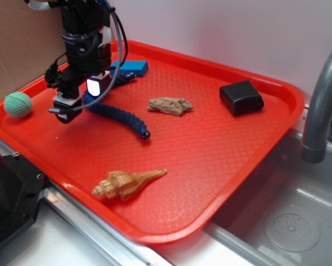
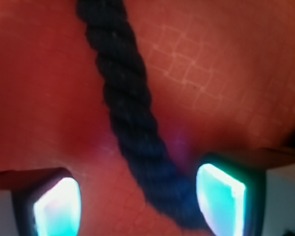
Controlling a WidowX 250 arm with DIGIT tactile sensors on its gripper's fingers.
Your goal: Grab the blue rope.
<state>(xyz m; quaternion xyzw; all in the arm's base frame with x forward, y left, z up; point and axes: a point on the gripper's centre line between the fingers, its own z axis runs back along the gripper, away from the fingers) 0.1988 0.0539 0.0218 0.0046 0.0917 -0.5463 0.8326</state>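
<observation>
Kitchen-style sink station, likely a test setup. Evidence: grey faucet (image 1: 320, 105) over a steel sink basin (image 1: 287, 221) with drain; red tray (image 1: 210, 160) resting across the worktop (image 1: 49, 249).

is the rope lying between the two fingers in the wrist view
Yes, the rope runs down between the glowing fingers, nearer the right one, with the gripper open.

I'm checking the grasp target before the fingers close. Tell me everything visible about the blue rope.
The blue rope is short, thick, dark navy, of twisted strands, with a dark capped end. It lies curved on the red tray. A middle stretch runs between the open fingers of the gripper, nearer one pad; contact cannot be told.
</observation>
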